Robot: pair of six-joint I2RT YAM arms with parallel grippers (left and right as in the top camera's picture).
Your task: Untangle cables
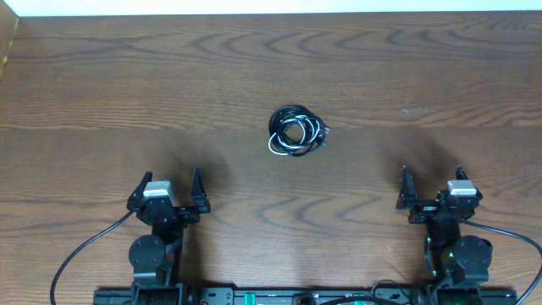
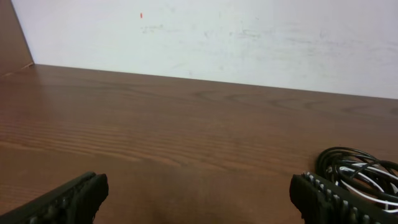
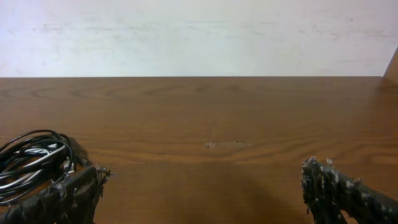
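My left gripper (image 1: 170,180) and right gripper (image 1: 432,178) stand wide open and hold nothing. The cables (image 1: 296,133) lie in one small bundle on the tabletop (image 1: 102,85), ahead and between them. I should pin the bundle with one gripper and pull an outer loop slowly.

Overhead: fixed high, looks straight down on the counter (image 1: 102,85). Left wrist: sits low, close to the counter, faces the white wall (image 2: 249,37) past the left fingers (image 2: 68,199). Right wrist: same pose, past the right fingers (image 3: 348,193). Shared by all three: cable bundle (image 1: 296,131), low right in left wrist, low left in right wrist.
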